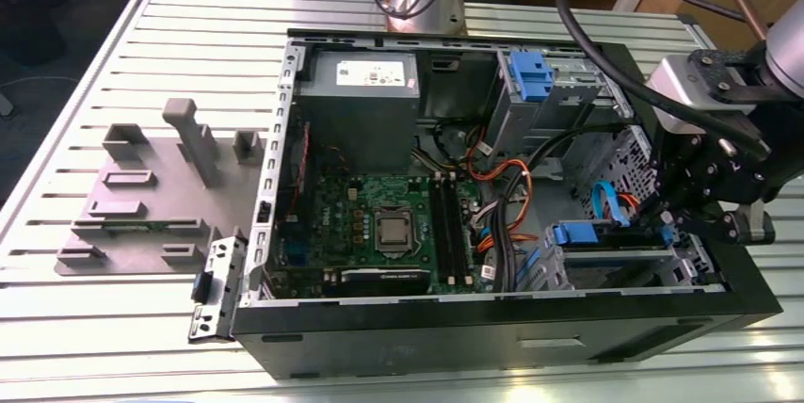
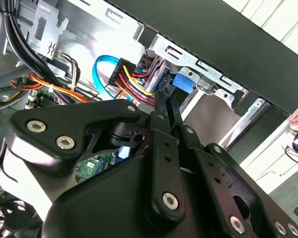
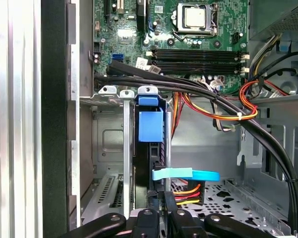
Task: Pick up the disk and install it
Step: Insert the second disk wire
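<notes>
An open computer case [image 1: 503, 323] lies on a slatted metal table [image 1: 88, 111] and takes up the centre and right of the exterior view. Its green motherboard [image 1: 377, 224] sits at the middle of the frame, and a grey fixture plate [image 1: 151, 196] lies on the table to the left. The black gripper [image 1: 672, 224] reaches into the case at the right edge, above the drive cage [image 1: 616, 266] at the lower right. The disk [image 3: 150, 134] stands on edge in a cage slot at the centre of the first wrist view, its blue carrier tab toward the motherboard. In the second wrist view the fingers [image 2: 164, 106] run close together onto the disk's end; whether they clamp it cannot be told.
</notes>
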`<state>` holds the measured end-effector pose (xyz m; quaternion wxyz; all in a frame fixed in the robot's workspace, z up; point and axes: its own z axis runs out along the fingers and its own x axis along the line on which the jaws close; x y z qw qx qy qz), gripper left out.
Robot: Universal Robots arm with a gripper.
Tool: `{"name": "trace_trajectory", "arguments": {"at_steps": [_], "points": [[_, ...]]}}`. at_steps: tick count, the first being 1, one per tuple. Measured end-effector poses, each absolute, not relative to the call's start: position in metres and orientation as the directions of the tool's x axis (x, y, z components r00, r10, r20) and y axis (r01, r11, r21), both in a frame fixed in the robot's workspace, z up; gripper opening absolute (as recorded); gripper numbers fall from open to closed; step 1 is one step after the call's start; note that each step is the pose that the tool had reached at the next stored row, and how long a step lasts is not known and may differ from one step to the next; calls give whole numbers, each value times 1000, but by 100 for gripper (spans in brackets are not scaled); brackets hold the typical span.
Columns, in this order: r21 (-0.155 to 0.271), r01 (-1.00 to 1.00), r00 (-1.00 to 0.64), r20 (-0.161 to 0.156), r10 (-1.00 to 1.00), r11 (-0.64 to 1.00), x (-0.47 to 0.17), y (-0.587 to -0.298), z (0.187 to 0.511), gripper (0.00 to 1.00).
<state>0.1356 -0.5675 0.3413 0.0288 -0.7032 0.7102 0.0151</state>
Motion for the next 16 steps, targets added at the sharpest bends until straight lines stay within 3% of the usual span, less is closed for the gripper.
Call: {"name": "trace_trajectory", "arguments": {"at_steps": [16], "points": [[-19, -1000, -9, -62, -998, 10, 138, -568, 341, 16]]}}
